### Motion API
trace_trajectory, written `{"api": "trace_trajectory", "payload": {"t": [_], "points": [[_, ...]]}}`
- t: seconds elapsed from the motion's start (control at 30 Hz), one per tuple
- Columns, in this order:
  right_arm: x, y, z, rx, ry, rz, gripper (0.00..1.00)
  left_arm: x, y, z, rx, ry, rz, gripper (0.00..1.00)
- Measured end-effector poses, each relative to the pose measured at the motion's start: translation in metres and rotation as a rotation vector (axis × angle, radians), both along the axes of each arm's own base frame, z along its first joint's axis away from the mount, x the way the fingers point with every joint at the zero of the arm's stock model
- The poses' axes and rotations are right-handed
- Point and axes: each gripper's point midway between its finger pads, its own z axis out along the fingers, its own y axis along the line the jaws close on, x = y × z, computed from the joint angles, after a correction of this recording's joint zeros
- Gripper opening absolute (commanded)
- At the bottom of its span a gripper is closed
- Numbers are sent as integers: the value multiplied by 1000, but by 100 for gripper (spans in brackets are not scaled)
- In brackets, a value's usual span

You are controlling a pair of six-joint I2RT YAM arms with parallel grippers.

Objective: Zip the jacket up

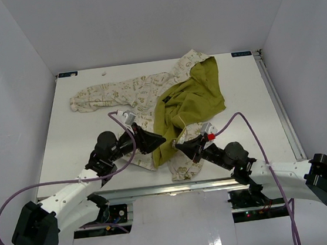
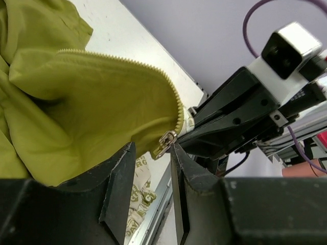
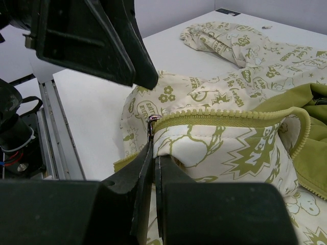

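Jacket (image 1: 190,99): lies rumpled on the white table (image 1: 252,124), from the middle toward the far right, with the near hem at the two grippers.
Outer fabric: cream with a green print. One sleeve (image 1: 107,96) stretches out to the left and the hood (image 1: 195,60) is bunched at the far edge.
Lining (image 2: 92,112): plain olive-green, laid bare where a front panel is folded back, so the jacket front is open.
Zipper teeth (image 2: 117,58): a pale yellow-green row runs along the panel edge and curves down to the near hem.
Slider (image 2: 167,139): metal, at the bottom end of the teeth, its pull hanging just above the left fingertips.
Left gripper (image 2: 152,148): fingers apart with a clear gap between them. The slider sits at the mouth of that gap, not pinched, and the lining hangs beyond the fingers.
Right gripper (image 3: 153,150): fingers pressed almost together, clamped on the jacket edge right under the slider, and the cream fabric bulges just beside them.
Grippers together: they come in from opposite sides, tips very near each other at the hem. The left one hangs above and in front of the right one in the right wrist view.
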Motion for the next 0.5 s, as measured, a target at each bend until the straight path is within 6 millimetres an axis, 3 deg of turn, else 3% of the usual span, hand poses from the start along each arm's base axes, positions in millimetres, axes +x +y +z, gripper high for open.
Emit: {"api": "trace_trajectory", "payload": {"t": [0.17, 0.33, 0.5], "points": [[1, 0, 0, 3, 3, -5, 8, -7, -7, -20, 13, 51, -70, 42], [3, -1, 1, 12, 12, -17, 8, -16, -15, -24, -2, 73, -139, 40], [4, -2, 1, 16, 19, -25, 8, -21, -20, -23, -14, 77, -175, 31]]}}
